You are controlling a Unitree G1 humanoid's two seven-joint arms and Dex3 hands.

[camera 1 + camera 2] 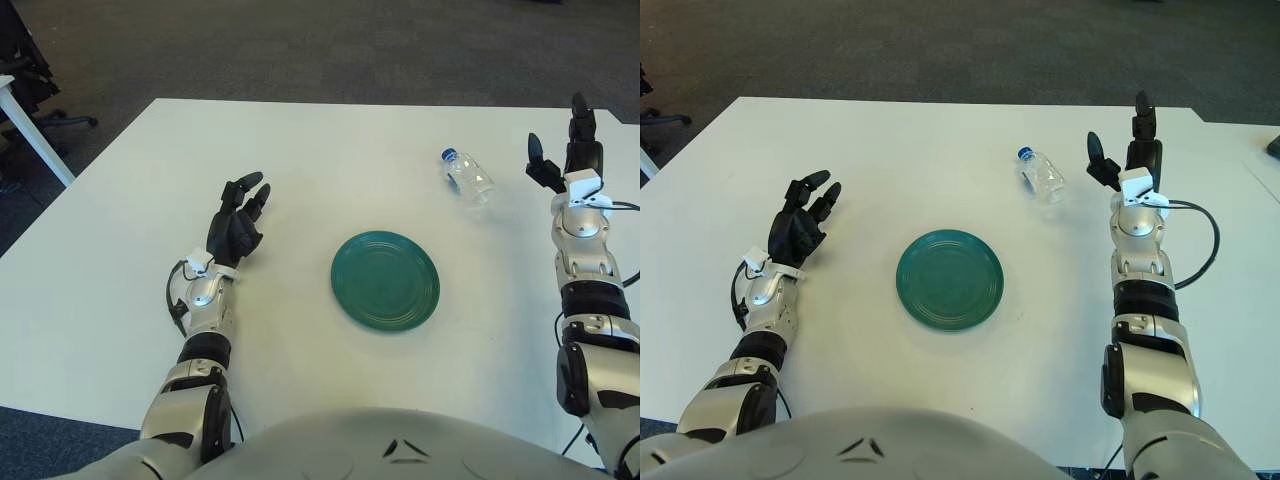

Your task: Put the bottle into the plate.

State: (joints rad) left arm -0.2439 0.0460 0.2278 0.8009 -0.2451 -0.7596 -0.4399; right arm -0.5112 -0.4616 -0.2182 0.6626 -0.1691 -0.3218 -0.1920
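A clear plastic bottle [467, 179] with a blue cap lies on its side on the white table [300, 160], beyond and to the right of a round green plate [385, 280]. My right hand [565, 150] is raised just right of the bottle, fingers spread, holding nothing and not touching it. My left hand [238, 215] shows to the left of the plate, fingers relaxed and empty.
The table's far edge runs behind the bottle, with dark carpet beyond. A black cable [1200, 240] loops beside my right forearm. A white desk leg [30, 125] and a chair base stand off the far left corner.
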